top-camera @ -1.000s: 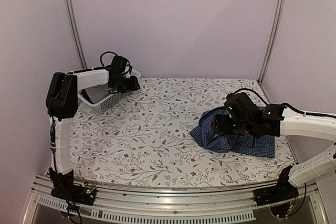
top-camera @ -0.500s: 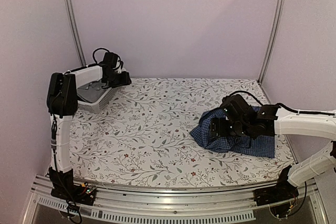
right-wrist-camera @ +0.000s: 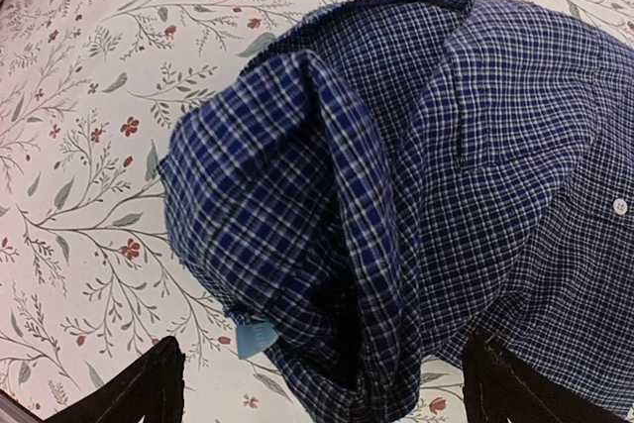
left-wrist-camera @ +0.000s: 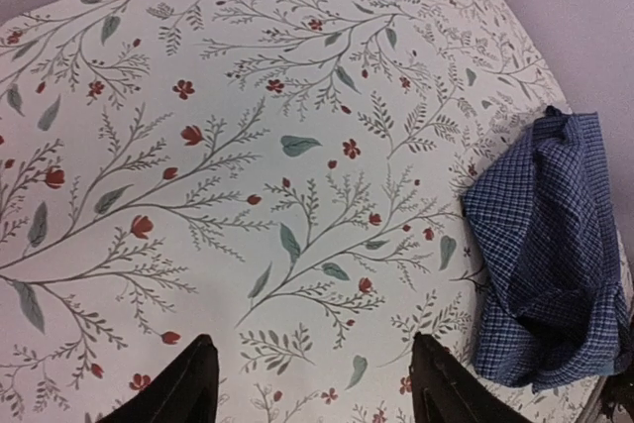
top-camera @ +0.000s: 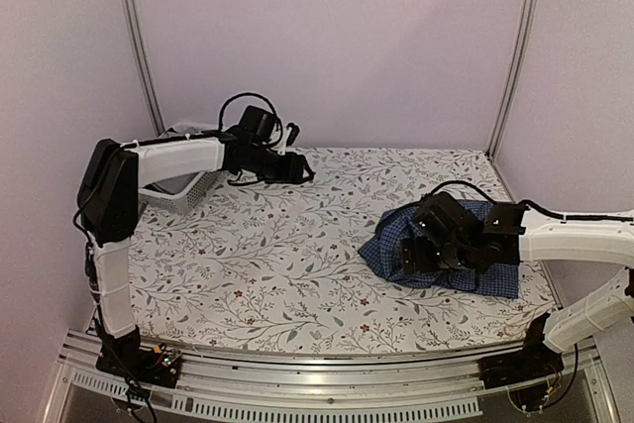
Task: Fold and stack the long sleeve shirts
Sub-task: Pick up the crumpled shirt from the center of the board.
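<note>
Counter (top-camera: 297, 245) first: its flowered cloth fills the workspace, with one dark blue checked shirt (top-camera: 386, 250) lying crumpled near its right edge, unfolded.

The left arm (top-camera: 178, 156) has swung out of the white basket (top-camera: 188, 195) in the far-left corner, where it was a second ago, and now reaches over the far middle of the counter, pointed toward the shirt. Its jaws stand apart with nothing between them, so it has come away empty. I judge it is heading over to help with the blue shirt, and folding has not begun. The right arm (top-camera: 565, 235) has hardly shifted. It hovers low over the heap, its jaws spread wide and gripping nothing.

The overhead view alone shows the basket, though the left arm hides what lies inside. The left wrist view shows the shirt (left-wrist-camera: 545, 274) from afar, bunched at the counter's edge. The right wrist view shows the shirt (right-wrist-camera: 416, 165) close up: deep folds, a pale blue tag (right-wrist-camera: 256, 339) at the lower hem, and a white button (right-wrist-camera: 621, 205) at the right.
</note>
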